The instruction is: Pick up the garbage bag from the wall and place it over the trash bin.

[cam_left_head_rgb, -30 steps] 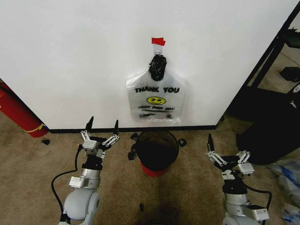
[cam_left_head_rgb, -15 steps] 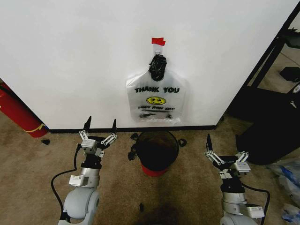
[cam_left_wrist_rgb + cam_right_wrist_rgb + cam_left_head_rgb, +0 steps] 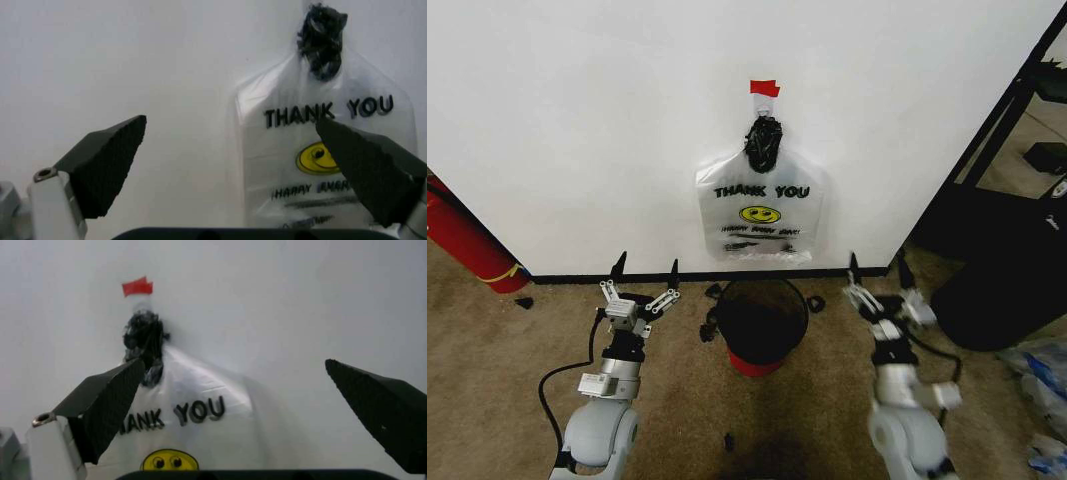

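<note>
The garbage bag (image 3: 760, 215) hung on the wall (image 3: 577, 130), right above the trash bin (image 3: 760, 325). Left gripper (image 3: 644, 272) and right gripper (image 3: 876, 270) sat low on either side, both spread wide, holding nothing.

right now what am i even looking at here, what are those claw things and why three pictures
It is a two-armed robot facing a white wall. The head view looks down from the robot's head: its left gripper and right gripper, both open and holding nothing, flank a black trash bin on the carpet. A garbage bag printed THANK YOU with a smiley hangs above the bin under red tape. The other two pictures come from cameras on each wrist; the dark wedges are that gripper's own fingers, with the bag beyond.
</note>
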